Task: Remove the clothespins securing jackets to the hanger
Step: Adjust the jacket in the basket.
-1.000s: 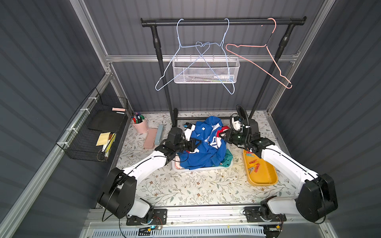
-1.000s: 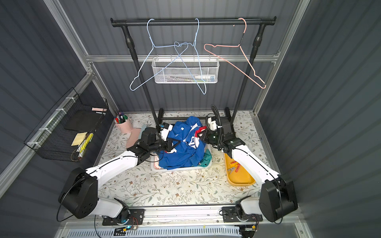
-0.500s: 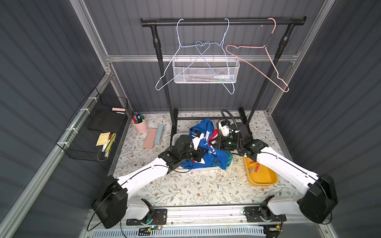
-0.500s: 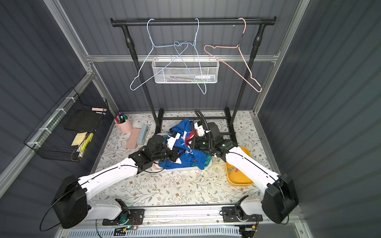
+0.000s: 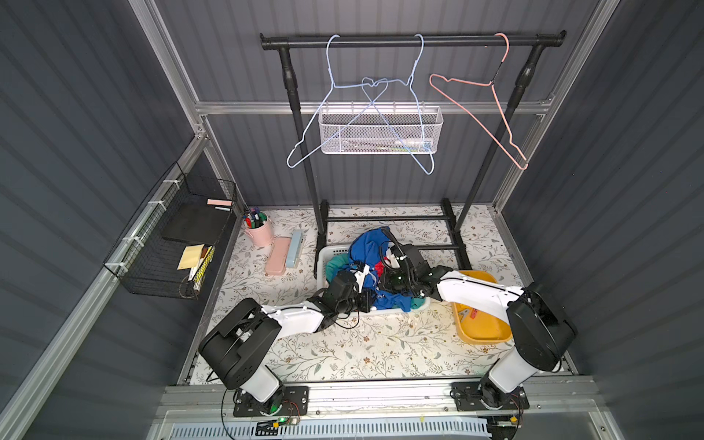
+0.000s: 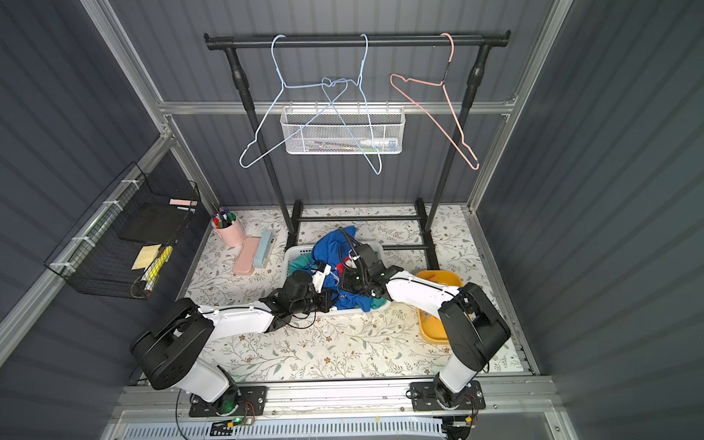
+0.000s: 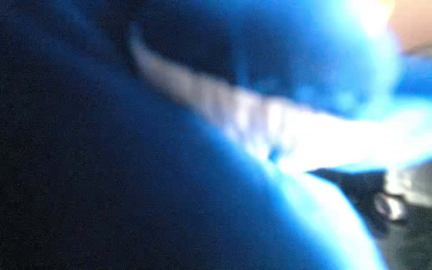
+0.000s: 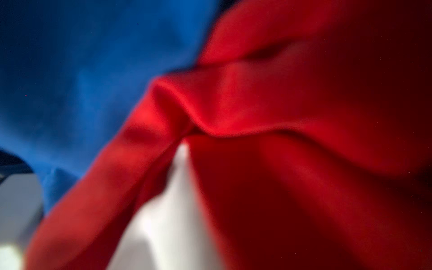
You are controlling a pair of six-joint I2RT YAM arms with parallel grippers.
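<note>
I read both jaws closed: L gripper (image 5: 366, 298) and R gripper (image 5: 389, 282) are buried in the jackets (image 5: 365, 247) heaped in the white basket (image 5: 328, 254); can't tell if they pinch cloth. Wrist cams give only blurred fabric. Top views add clothespins (image 5: 471, 313) in yellow tray (image 5: 484, 331) beside R jaws, bare hangers (image 5: 375, 81) above, floral mat (image 5: 381, 343), grey walls.

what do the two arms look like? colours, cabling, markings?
Both alike: left arm and right arm have white link shells, bulky black joint housings and black wrist ends. Thin black cables loop off the wrists. No markings legible.
</note>
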